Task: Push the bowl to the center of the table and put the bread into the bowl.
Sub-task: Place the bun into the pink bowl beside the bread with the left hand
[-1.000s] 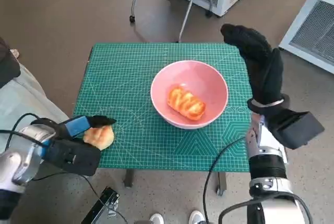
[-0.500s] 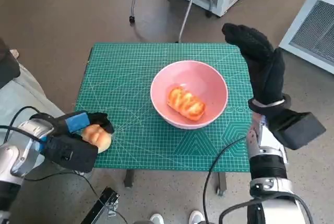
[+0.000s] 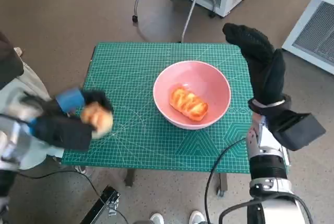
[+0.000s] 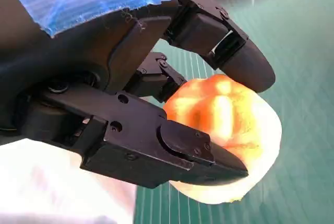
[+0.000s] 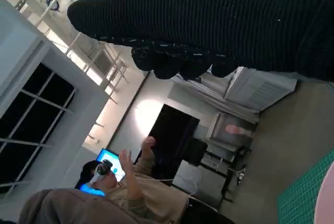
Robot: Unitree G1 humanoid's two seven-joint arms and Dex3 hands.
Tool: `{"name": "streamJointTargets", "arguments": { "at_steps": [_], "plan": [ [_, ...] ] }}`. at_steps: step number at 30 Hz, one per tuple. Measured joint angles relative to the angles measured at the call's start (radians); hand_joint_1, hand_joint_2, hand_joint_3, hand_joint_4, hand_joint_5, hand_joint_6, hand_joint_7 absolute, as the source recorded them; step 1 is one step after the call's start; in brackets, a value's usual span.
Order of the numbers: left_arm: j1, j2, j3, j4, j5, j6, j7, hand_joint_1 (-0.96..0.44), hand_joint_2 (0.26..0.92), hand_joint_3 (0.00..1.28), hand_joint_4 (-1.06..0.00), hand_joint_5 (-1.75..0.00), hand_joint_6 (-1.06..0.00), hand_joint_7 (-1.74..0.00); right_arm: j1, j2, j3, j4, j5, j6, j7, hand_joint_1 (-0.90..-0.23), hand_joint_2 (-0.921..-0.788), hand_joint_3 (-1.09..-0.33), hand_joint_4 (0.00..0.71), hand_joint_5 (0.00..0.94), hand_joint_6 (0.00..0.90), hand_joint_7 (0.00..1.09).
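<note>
A pink bowl (image 3: 192,94) sits near the middle of a green mat (image 3: 135,67) covering the small table, and one glazed roll (image 3: 188,103) already lies inside it. At the table's left edge, the left hand (image 3: 68,119), black with blue tape, grips a second bread (image 3: 97,118) between its fingers (image 4: 245,67), lifted just off the mat; this area is motion-blurred in the head view. The left wrist view shows the bread (image 4: 224,135) clamped between dark fingers above and below. The right hand (image 3: 261,62), in a black glove, is held upright just beside the bowl's right rim, holding nothing, fingers extended and together. A person (image 5: 104,192) sits in the background.

The bowl looks placed, so the step in hand is carrying the bread. Next, the left hand likely needs to travel right, over the rim, and let go above the free space beside the roll.
</note>
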Motion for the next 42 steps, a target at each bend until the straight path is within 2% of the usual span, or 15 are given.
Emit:
{"name": "streamJointTargets", "arguments": {
  "at_steps": [5,9,13,18,23,30,34,38,39,40,41,42],
  "plan": [
    [-0.115,-0.024,0.014,-0.036,-0.001,0.021,0.014,0.0,0.912,0.14,-0.51,-1.35,-0.67,-1.14,0.0,-0.002,0.0,0.005,0.0,0.0,0.0,-0.527,-0.921,-0.693,0.433,0.014,0.039,0.85],
    [-0.195,-0.061,0.011,-0.068,-0.001,0.043,0.015,0.0,0.823,0.33,-0.43,-1.42,-0.68,-1.17,0.0,-0.005,0.0,0.008,0.0,-0.003,0.0,-0.524,-0.921,-0.693,0.434,0.014,0.04,0.85],
    [-0.267,-0.112,-0.005,-0.085,0.001,0.059,0.016,0.0,0.801,0.38,-0.41,-1.43,-0.69,-1.19,-0.001,-0.007,0.0,0.008,-0.001,-0.003,0.0,-0.525,-0.921,-0.695,0.434,0.014,0.04,0.85],
    [-0.345,-0.19,-0.047,-0.065,0.017,0.055,0.045,0.0,0.886,0.21,-0.44,-1.35,-0.7,-1.17,-0.001,-0.01,0.0,0.006,-0.001,-0.004,-0.001,-0.522,-0.921,-0.7,0.433,0.014,0.04,0.85],
    [-0.409,-0.281,-0.104,0.016,0.048,0.024,0.108,0.0,0.914,0.15,-0.46,-1.33,-0.69,-1.18,0.0,-0.01,0.0,0.002,0.0,-0.004,-0.001,-0.524,-0.921,-0.701,0.433,0.014,0.04,0.85],
    [-0.454,-0.403,-0.19,0.18,0.086,-0.057,0.225,0.0,0.92,0.15,-0.51,-1.22,-0.62,-1.3,0.002,-0.01,0.0,-0.006,0.0,-0.004,-0.001,-0.528,-0.921,-0.697,0.433,0.014,0.04,0.85],
    [-0.464,-0.463,-0.244,0.287,0.122,-0.103,0.302,0.0,0.921,0.18,-0.47,-1.23,-0.6,-1.36,0.007,-0.011,0.0,-0.013,0.0,-0.004,-0.002,-0.531,-0.921,-0.697,0.432,0.014,0.039,0.85],
    [-0.467,-0.512,-0.295,0.38,0.161,-0.125,0.354,0.0,0.921,0.24,-0.37,-1.32,-0.56,-1.39,0.014,-0.011,-0.003,-0.022,0.001,-0.004,-0.003,-0.543,-0.921,-0.683,0.431,0.013,0.037,0.85],
    [-0.467,-0.522,-0.306,0.4,0.172,-0.125,0.362,-0.07,0.921,0.25,-0.35,-1.19,-0.54,-1.41,0.015,-0.012,-0.004,-0.025,0.002,-0.003,-0.003,-0.544,-0.921,-0.679,0.431,0.013,0.039,0.85],
    [-0.467,-0.53,-0.317,0.413,0.179,-0.124,0.367,-0.17,0.921,0.26,-0.36,-0.89,-0.5,-1.44,0.016,-0.012,-0.005,-0.028,0.002,-0.002,-0.003,-0.545,-0.921,-0.674,0.431,0.013,0.041,0.86],
    [-0.467,-0.538,-0.327,0.429,0.188,-0.124,0.37,-0.15,0.897,0.24,-0.37,-0.63,-0.45,-1.14,0.018,-0.012,-0.007,-0.032,0.002,-0.002,-0.003,-0.545,-0.921,-0.671,0.432,0.014,0.043,0.86],
    [-0.467,-0.544,-0.337,0.441,0.196,-0.124,0.37,-0.13,0.898,0.19,-0.4,-0.43,-0.46,-0.87,0.02,-0.012,-0.008,-0.035,0.002,-0.001,-0.003,-0.545,-0.921,-0.669,0.432,0.014,0.045,0.86]
  ]
}}
